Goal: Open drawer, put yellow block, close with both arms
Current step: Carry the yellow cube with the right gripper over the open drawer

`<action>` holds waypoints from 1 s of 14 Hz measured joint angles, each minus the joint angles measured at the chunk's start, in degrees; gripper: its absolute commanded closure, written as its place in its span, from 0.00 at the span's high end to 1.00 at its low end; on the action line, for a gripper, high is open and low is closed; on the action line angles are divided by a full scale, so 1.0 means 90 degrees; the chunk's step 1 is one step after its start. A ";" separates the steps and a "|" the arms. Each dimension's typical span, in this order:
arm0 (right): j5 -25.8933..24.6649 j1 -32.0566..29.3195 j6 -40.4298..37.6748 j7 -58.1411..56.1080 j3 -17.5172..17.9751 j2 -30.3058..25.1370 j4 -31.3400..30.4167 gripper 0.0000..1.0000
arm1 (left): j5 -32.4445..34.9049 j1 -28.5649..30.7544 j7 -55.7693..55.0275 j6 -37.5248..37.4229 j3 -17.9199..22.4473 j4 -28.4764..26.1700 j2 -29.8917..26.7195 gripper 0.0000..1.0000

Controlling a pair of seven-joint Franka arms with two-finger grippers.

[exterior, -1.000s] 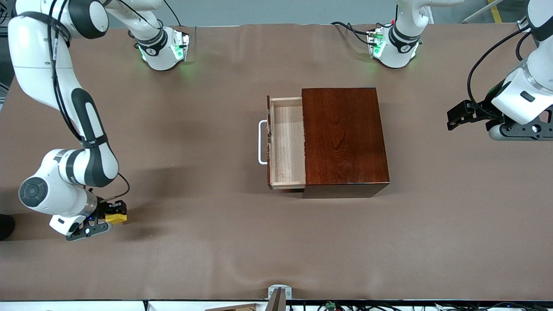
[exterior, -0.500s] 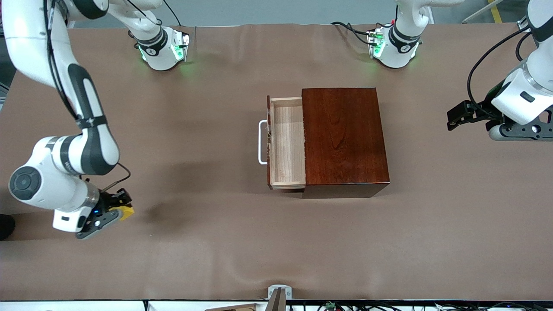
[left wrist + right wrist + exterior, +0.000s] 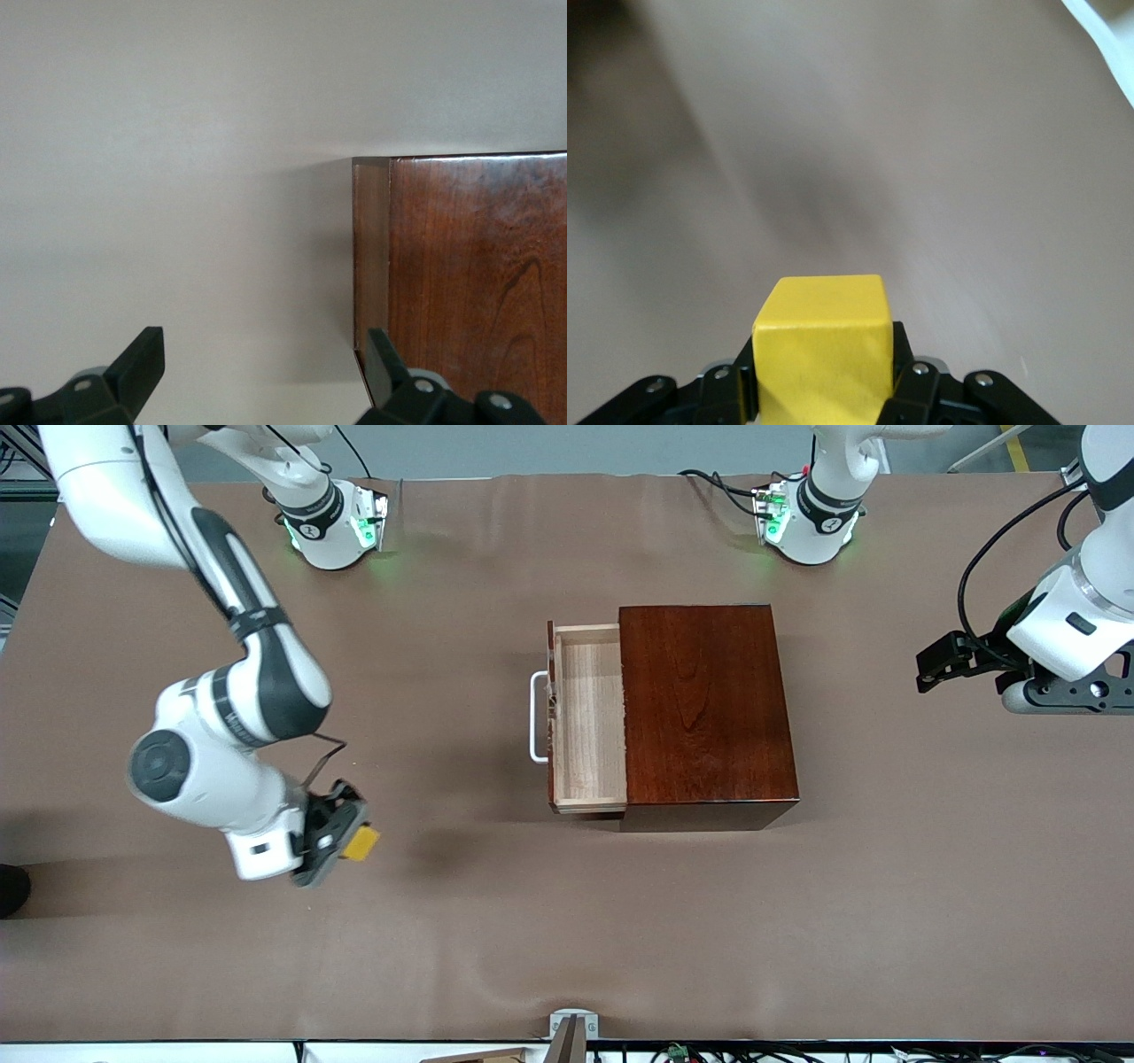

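A brown cloth-covered table fills nearly the whole front view, lightly wrinkled along its upper and lower edges, with a grey floor strip above and cables along the bottom edge. The box sits just right of the frame's centre, its drawer pulled out toward the right arm's end of the table, the pale tray bare and the white handle facing the open cloth. In the lower left of the frame the right gripper hangs over bare cloth, clamped on the block; the right wrist view shows the block pinched between the black fingers, with cloth under it. Wide bare cloth lies between that gripper and the handle. At the frame's right edge the left gripper waits over bare cloth, well apart from the box; the left wrist view shows its fingers spread wide with nothing between them, looking at the box's corner. Both green-lit bases stand along the top edge.
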 measured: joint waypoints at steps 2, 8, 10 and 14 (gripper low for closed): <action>-0.0157 0.0136 0.0001 -0.0313 0.0387 -0.0028 0.0122 0.00 | 0.0000 0.0001 0.0000 0.0001 0.0000 0.0000 0.0000 1.00; -0.0464 0.1004 -0.0140 -0.1069 0.0857 -0.0043 0.0416 0.00 | 0.0000 -0.0001 0.0000 0.0001 -0.0005 0.0000 0.0000 1.00; -0.0752 0.1633 -0.0546 -0.1029 0.0724 -0.0044 0.0739 0.00 | 0.0000 -0.0001 0.0000 0.0002 -0.0007 0.0000 0.0000 1.00; -0.1030 0.2775 -0.1129 -0.0907 0.0107 -0.0036 0.1234 0.00 | 0.0000 -0.0001 0.0000 0.0002 -0.0007 0.0000 0.0000 1.00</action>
